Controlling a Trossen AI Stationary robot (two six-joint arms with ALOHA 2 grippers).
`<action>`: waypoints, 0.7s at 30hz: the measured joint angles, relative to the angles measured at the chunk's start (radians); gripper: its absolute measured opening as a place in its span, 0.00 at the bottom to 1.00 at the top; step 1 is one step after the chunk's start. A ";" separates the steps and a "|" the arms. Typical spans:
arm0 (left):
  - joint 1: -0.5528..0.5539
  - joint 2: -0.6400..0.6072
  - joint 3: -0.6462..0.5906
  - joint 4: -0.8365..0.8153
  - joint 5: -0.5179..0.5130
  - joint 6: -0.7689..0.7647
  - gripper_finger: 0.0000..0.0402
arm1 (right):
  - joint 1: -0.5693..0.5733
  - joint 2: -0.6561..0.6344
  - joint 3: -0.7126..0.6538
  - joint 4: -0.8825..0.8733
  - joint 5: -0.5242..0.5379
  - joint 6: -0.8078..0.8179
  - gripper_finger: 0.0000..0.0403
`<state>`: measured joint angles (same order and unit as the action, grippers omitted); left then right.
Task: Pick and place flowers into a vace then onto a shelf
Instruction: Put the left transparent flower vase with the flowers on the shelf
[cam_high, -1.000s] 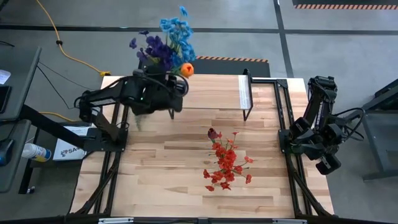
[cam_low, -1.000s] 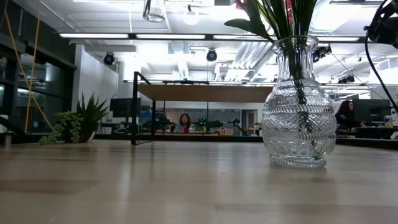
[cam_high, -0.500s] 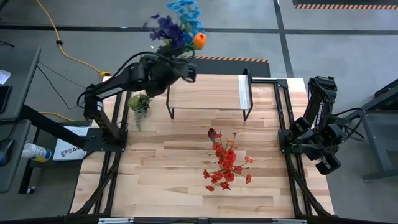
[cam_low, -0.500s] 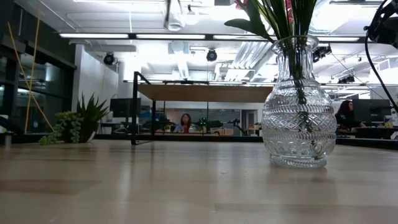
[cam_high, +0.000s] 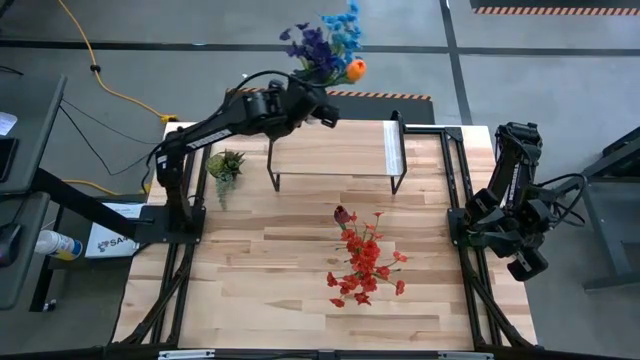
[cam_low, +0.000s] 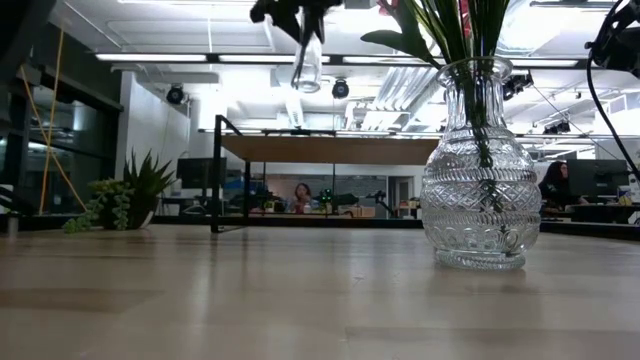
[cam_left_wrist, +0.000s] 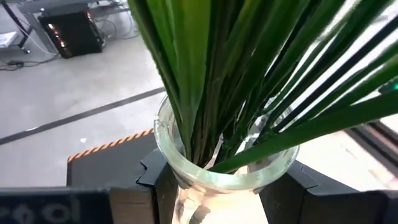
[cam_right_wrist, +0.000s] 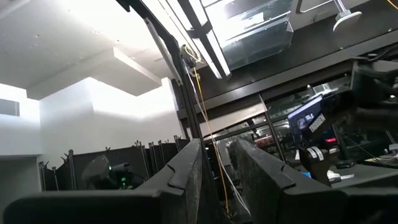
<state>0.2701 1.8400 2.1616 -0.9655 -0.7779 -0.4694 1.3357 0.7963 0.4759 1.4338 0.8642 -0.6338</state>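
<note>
Gripping a narrow clear glass vase (cam_left_wrist: 217, 177) by its neck, the left gripper (cam_high: 315, 105) has its two dark fingers (cam_left_wrist: 149, 186) pressed against opposite sides of the glass. In the high view it sits at about twelve o'clock on the table, over the far left corner of the shelf (cam_high: 335, 148). In the low view the vase hangs in the air above the shelf top, not touching it. The vase holds a bunch of green stems packed into its mouth, topped by the blue, purple and orange flowers (cam_high: 325, 45), which reach beyond the table's far edge.

Half a second ago this bouquet and gripper were farther toward ten o'clock; they have since travelled rightward along the far edge, and the vase has come lower and nearer the middle in the low view.

A second, wider cut-glass vase (cam_low: 480, 170) stands on the tabletop (cam_high: 250, 270) near the centre and holds the red flowers (cam_high: 365, 262) with one dark maroon tulip; it has not moved. A spiky potted plant (cam_high: 224, 164) sits at ten o'clock, just left of the shelf.

The right gripper (cam_high: 527, 262) waits at three o'clock, over the table's edge, its fingers narrowly parted around nothing.
</note>
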 joint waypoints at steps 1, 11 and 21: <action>0.005 0.007 0.000 0.000 0.008 0.008 0.52 | 0.000 0.000 0.000 0.000 0.000 0.000 0.23; 0.041 0.040 0.000 0.005 0.067 0.054 0.52 | 0.000 0.000 0.000 0.000 0.004 0.001 0.23; 0.064 0.039 -0.005 -0.032 0.187 0.101 0.52 | 0.000 0.000 0.000 0.000 0.001 0.001 0.23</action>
<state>0.3340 1.8794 2.1571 -0.9971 -0.5911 -0.3687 1.3359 0.7963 0.4759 1.4334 0.8654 -0.6331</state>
